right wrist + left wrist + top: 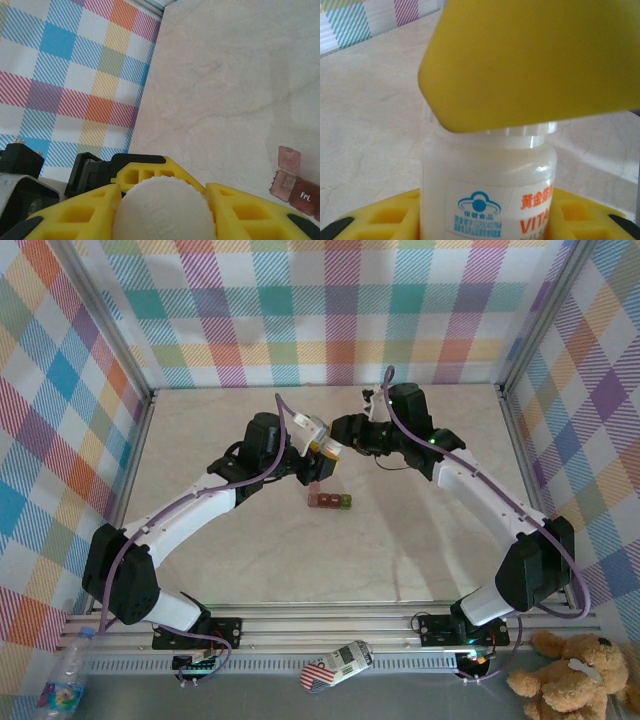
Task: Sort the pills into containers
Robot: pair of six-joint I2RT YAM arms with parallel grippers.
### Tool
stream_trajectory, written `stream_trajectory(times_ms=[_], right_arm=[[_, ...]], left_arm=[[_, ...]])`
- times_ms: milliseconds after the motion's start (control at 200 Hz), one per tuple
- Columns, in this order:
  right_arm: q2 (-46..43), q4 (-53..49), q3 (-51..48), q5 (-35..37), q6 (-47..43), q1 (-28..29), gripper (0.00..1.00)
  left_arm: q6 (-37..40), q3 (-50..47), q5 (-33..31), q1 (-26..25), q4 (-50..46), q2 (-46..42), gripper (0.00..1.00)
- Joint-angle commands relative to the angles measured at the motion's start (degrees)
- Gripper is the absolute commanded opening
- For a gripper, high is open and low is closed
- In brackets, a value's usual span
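Your right gripper point(162, 189) fills the foreground, its yellow fingers point(75, 212) pressed against both sides of a ribbed white cap point(165, 217), a closed grip by the look of it. The cap tops the white bottle point(487, 170), whose body your left gripper point(485, 222) clamps from the opposite side and holds clear of the table point(250, 560). On that table, just on the arm-base side of the bottle, sit the containers point(329, 501): a short joined row, dark red with a green box at one end, one dark red lid point(289, 159) standing open. The pills are presumably inside the bottle. Expect smooth, stiff plastic on the bottle: grip the ribbing for twisting and keep the body hold low on its straight wall. The row looks light and rigid, likely to skid if nudged, with thin hinged lids that could snap. Steady it by its outer walls, not the lids.
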Motion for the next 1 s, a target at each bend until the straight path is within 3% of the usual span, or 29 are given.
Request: stream_trajectory(times_ms=[0, 175, 380, 995], right_arm=[[-1.9, 3.6, -1.6, -3.1, -4.3, -0.3, 0.39], [-1.7, 8.3, -3.9, -13.9, -12.6, -1.9, 0.39], [-1.4, 3.1, -1.8, -20.6, -22.9, -2.0, 0.37], [-1.1, 3.1, -2.1, -17.8, -21.3, -2.0, 0.36]], left_arm=[[-0.4, 1.8, 1.3, 0.1, 2.4, 0.0, 0.0], [-1.7, 1.2, 2.8, 0.1, 3.5, -0.5, 0.0], [-2.7, 0.8, 4.3, 0.2, 3.9, -1.3, 0.0], [-2.9, 0.3, 3.3, 0.3, 4.1, -1.6, 0.0]])
